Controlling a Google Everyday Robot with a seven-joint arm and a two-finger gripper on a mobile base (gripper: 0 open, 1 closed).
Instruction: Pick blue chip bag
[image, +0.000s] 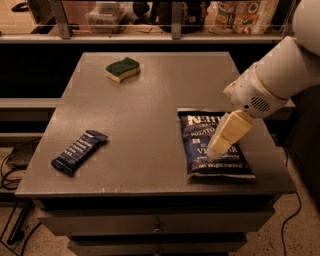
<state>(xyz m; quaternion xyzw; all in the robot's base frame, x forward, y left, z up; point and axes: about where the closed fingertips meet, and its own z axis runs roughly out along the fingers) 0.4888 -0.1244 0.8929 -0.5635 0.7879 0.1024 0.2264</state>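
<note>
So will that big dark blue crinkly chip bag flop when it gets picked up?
Probably floppy: the dark blue crinkly chip bag lies wrinkled on the grey table. Likely light, since it looks thin. The pincer, over its middle, might crush chips if it squeezes hard.
</note>
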